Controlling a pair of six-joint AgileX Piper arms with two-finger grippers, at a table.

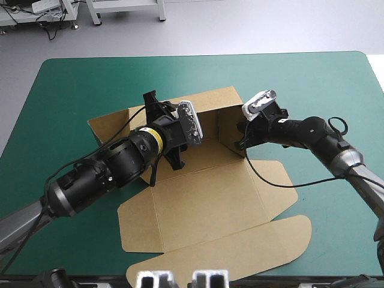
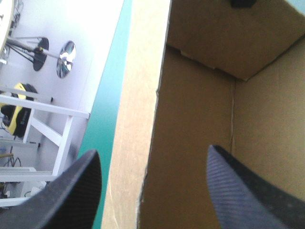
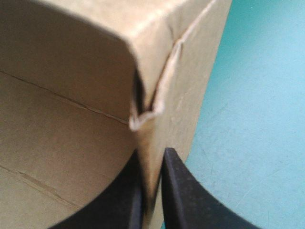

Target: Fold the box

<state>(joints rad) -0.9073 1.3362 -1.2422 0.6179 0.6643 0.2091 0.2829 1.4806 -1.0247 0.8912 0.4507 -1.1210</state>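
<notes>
- The brown box (image 1: pixel 204 198) is lying in the middle of the teal-green surface (image 1: pixel 72 84).
- Its far walls are standing up like a little tray. Its big lid, with round flaps, is lying flat on the near side.
- The left claw (image 2: pixel 153 150) is reaching into the far left part of the box, with its fingers wide apart.
- One black finger (image 2: pixel 71 195) is hanging outside a standing wall, over the surface. The other finger is hanging inside the box, so the wall is running between them.
- The right claw (image 3: pixel 152 152) is pinching the box's right-hand wall near a corner. Its fingers are nearly together, with only the board between them.
- The board is crinkling a little at that corner, just ahead of the right claw.
</notes>
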